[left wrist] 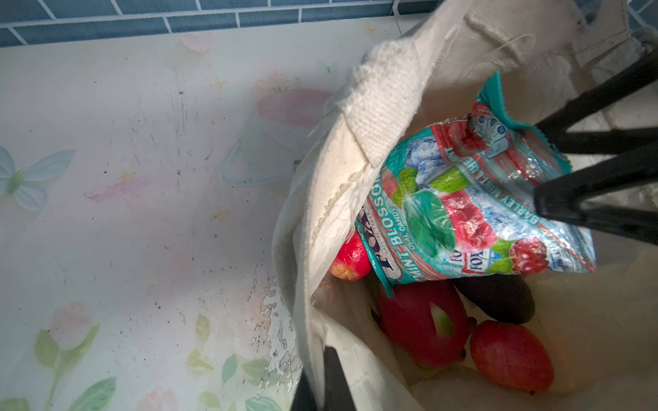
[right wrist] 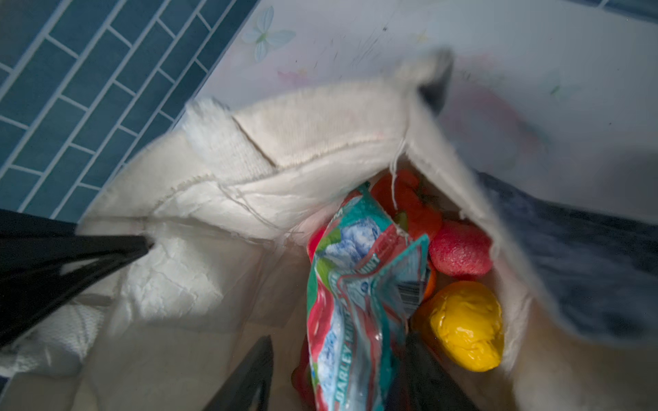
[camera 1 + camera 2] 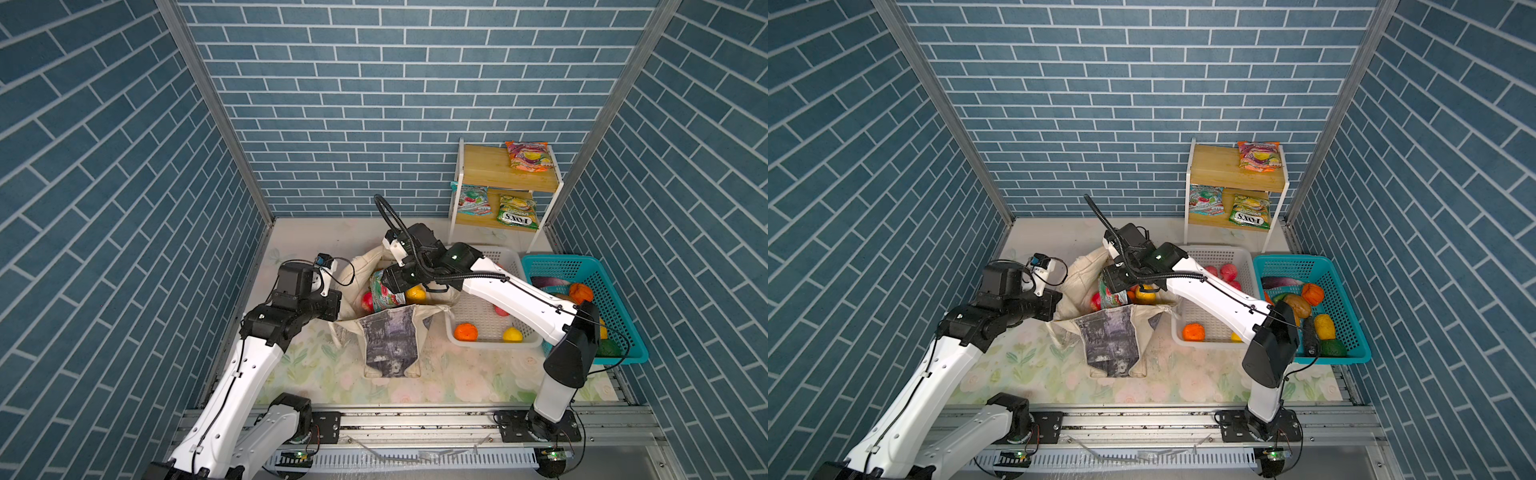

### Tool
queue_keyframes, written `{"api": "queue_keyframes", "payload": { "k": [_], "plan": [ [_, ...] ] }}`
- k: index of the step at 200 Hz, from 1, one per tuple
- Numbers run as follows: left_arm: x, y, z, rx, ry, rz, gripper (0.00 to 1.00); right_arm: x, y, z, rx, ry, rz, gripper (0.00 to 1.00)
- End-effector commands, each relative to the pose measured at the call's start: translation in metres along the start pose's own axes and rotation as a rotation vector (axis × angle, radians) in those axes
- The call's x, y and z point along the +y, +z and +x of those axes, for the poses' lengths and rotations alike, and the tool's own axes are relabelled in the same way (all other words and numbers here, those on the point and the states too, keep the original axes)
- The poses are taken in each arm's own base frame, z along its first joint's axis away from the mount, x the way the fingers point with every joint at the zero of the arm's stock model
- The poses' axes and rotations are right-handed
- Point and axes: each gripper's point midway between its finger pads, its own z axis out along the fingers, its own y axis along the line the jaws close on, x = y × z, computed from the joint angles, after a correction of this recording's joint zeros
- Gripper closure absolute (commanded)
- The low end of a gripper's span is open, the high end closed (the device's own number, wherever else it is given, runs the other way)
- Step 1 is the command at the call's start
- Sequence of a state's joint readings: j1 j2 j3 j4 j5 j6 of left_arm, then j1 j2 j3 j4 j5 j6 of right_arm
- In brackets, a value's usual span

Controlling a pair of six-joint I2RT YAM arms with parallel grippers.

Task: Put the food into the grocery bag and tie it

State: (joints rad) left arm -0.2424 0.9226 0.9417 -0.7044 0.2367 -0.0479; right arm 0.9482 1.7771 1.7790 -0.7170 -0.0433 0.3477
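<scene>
The packet [image 1: 463, 213] sat in the bag [image 3: 390, 340] among fruit [image 1: 423, 327], the right gripper [image 2: 340, 341] spread wide about its top, holding nothing, the left gripper [image 1: 320, 373] pinching the bag's rim; shelf packets [image 3: 530, 156], basket fruit [image 3: 465, 332] and the tying remained.

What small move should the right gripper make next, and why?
Probably lift the right gripper straight up out of the grocery bag: its jaws stand open around the mint candy packet, which rests inside on the fruit, while the left gripper holds the rim.
</scene>
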Motion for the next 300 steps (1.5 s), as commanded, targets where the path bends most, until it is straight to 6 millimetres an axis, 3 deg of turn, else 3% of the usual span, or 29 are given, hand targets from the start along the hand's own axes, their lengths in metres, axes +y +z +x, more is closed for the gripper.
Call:
{"api": "queue_keyframes", "payload": {
  "k": [1, 7, 19, 50, 64, 75, 118, 150, 186, 221, 300],
  "plan": [
    [0.002, 0.0, -0.002, -0.018, 0.01, -0.01, 1.0, -0.006, -0.055, -0.031, -0.143, -0.038, 0.067, 0.26],
    [0.002, 0.0, -0.002, -0.018, 0.01, -0.01, 1.0, -0.006, -0.067, -0.038, -0.181, -0.035, 0.074, 0.22],
    [0.003, 0.0, -0.002, -0.015, 0.009, -0.011, 1.0, -0.009, -0.092, -0.051, -0.266, -0.025, 0.093, 0.02],
    [0.004, -0.001, -0.002, -0.019, 0.01, -0.019, 1.0, -0.024, -0.158, -0.069, -0.51, 0.017, 0.154, 0.02],
    [0.004, 0.0, -0.002, -0.019, 0.01, -0.021, 1.0, -0.039, -0.181, -0.065, -0.59, 0.049, 0.211, 0.02],
    [0.005, 0.0, -0.002, -0.018, 0.01, -0.023, 1.0, -0.053, -0.188, -0.057, -0.612, 0.07, 0.266, 0.02],
    [0.005, 0.0, -0.003, -0.026, 0.012, -0.024, 1.0, -0.099, -0.159, 0.005, -0.517, 0.189, 0.412, 0.01],
    [0.005, 0.001, -0.003, -0.026, 0.014, -0.021, 1.0, -0.118, -0.135, 0.048, -0.465, 0.294, 0.41, 0.01],
    [0.004, 0.002, -0.002, -0.02, 0.013, -0.018, 1.0, -0.14, -0.114, 0.084, -0.39, 0.445, 0.383, 0.12],
    [0.004, 0.003, -0.002, -0.018, 0.012, -0.015, 1.0, -0.155, -0.098, 0.101, -0.336, 0.539, 0.366, 0.21],
    [0.002, 0.002, -0.002, -0.019, 0.01, -0.006, 1.0, -0.142, -0.058, 0.103, -0.221, 0.561, 0.251, 0.39]
  ]
}}
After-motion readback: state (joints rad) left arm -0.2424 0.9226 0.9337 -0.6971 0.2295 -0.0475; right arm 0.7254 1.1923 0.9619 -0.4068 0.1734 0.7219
